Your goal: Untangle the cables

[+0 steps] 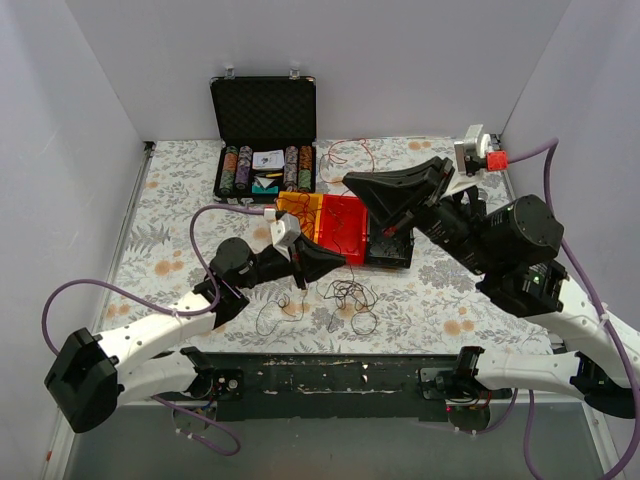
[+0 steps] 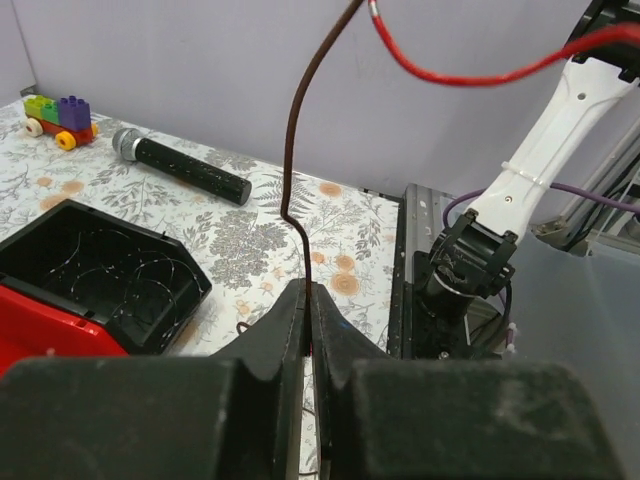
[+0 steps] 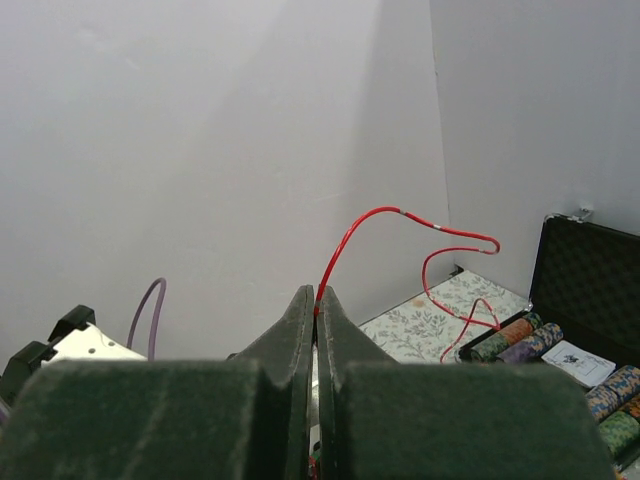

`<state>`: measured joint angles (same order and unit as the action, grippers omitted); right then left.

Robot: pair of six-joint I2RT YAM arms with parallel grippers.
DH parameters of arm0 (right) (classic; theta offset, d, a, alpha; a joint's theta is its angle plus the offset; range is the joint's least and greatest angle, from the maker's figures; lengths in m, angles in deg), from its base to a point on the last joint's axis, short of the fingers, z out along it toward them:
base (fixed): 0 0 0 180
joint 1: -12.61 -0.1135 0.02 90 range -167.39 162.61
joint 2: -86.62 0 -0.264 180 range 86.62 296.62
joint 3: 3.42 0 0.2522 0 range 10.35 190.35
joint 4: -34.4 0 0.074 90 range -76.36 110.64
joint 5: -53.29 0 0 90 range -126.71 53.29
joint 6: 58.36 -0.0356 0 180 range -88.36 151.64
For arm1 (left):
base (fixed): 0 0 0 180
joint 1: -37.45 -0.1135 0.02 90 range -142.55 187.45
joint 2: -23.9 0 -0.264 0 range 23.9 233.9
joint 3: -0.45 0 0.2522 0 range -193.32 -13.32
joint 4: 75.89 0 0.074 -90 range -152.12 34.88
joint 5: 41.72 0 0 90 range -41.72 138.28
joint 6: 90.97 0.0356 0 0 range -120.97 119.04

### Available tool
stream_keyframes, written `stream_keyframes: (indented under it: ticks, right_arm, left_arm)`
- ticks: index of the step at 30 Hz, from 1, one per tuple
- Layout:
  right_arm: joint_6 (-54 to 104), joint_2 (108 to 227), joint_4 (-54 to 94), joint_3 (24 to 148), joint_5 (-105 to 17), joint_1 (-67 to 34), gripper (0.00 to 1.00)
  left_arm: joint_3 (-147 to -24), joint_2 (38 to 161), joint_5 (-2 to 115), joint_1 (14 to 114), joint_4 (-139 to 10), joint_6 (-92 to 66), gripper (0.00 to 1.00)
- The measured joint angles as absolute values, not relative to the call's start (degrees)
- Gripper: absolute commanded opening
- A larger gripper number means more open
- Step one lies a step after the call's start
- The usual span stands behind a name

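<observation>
Now | left gripper (image 2: pixel 308 292): jaws pinched together on a thin dark brown wire (image 2: pixel 291 170) that rose from its tips | loose nest of hair-thin dark cables (image 1: pixel 348 298): lay on the floral tablecloth (image 1: pixel 180 200), just beside the left gripper, near a red plastic tray (image 1: pixel 345 218) | right gripper (image 3: pixel 316 296): jaws closed on a thin red wire (image 3: pixel 365 218), held up off the table
</observation>
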<state>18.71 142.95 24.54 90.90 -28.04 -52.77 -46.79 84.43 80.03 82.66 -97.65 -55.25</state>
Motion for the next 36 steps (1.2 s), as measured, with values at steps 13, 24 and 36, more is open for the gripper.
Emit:
stream_keyframes:
  ticks: [13,24,36]
  right_arm:
    - [28.3,141.7,15.6,100.4,-20.6,-52.8,0.01]
    - [37.2,144.6,9.5,109.4,-14.6,-52.8,0.01]
    - [45.4,146.8,10.7,118.4,-9.4,-52.8,0.01]
  left_arm:
    - [-38.7,82.0,79.3,82.7,-95.4,-41.3,0.00]
    - [-32.1,80.0,82.6,82.8,-89.9,-23.5,0.00]
    - [-28.6,78.7,84.9,83.0,-83.2,-12.2,0.00]
